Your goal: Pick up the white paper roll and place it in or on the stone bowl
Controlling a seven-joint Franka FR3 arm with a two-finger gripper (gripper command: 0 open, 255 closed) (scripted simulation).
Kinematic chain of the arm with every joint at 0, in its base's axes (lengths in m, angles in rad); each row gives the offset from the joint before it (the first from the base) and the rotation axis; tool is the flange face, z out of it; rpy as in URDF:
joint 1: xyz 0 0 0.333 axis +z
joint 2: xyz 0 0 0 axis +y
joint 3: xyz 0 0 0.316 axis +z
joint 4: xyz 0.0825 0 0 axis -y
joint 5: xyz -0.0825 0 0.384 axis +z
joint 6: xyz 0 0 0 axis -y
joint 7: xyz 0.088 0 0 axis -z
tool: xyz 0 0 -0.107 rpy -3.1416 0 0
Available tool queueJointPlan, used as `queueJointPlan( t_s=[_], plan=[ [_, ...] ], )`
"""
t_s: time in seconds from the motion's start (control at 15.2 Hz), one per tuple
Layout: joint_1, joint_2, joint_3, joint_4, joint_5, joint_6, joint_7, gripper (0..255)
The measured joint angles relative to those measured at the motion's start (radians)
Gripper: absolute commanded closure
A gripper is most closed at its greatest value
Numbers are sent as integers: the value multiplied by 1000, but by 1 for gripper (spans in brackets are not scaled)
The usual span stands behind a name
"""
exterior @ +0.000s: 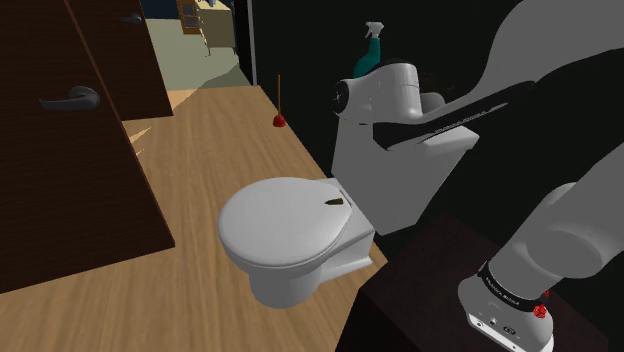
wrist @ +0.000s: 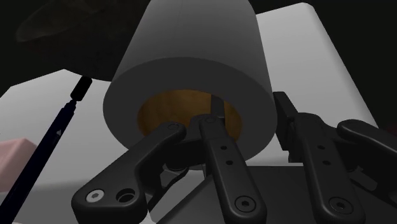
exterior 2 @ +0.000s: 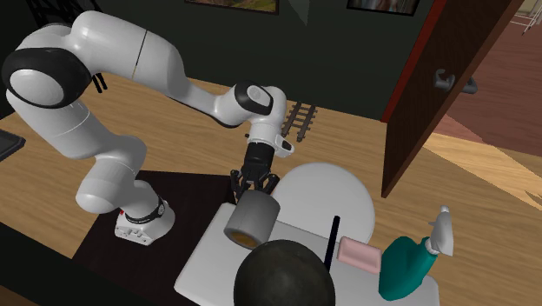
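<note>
Wood-plank flooring (exterior: 200,130) is laid around a glossy white toilet (exterior: 290,230) with a smooth oval seat lid. A dark wooden door (exterior: 60,140) is seen at the shoulder view's left, and a red plunger (exterior: 279,112) near the wall. The arm's stand (exterior: 430,290), a dark box, is set just beside the toilet.

A flat white tank lid (exterior 2: 204,261) with rounded edges serves as the work surface. Above it, the paper roll (exterior 2: 252,220), a matte grey-white cylinder with a tan cardboard core, is clamped by the gripper (exterior 2: 253,184). In the wrist view one of the fingers (wrist: 222,153) is passed inside the core and the other is pressed on the outside, so that the roll's wall is pinched between them. Whether the roll touches the lid cannot be told.

Just beside the roll, the stone bowl (exterior 2: 284,274) is seen, dark, mottled and round; its inside is not shown. A thin black rod (exterior 2: 333,239), a pink block (exterior 2: 359,255) and a teal spray bottle (exterior 2: 408,265) are crowded at the second exterior view's right of the bowl. Bare lid is left at that view's left.
</note>
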Motion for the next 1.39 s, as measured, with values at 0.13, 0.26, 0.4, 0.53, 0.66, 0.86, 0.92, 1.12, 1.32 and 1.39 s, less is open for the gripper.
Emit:
queueJointPlan(
  t_s=[0.13, 0.26, 0.4, 0.53, 0.66, 0.86, 0.92, 1.12, 1.32, 1.39],
  plan=[
    [0, 0, 0, 0, 0, 0, 0, 255],
    [0, -6, 0, 7, 0, -6, -12, 255],
    [0, -19, -1, 17, -1, -16, -33, 255],
    [1, -33, -1, 26, 0, -27, -53, 255],
    [0, -46, -3, 40, -3, -37, -77, 255],
    [1, -60, -2, 61, -5, -56, -107, 255],
    [0, -66, -3, 65, -6, -59, -117, 255],
    [1, -77, -1, 90, -8, -79, -147, 255],
    [1, -92, -2, 112, -12, -97, -180, 255],
    [0, -94, -3, 121, -16, -101, -191, 255]
  ],
)
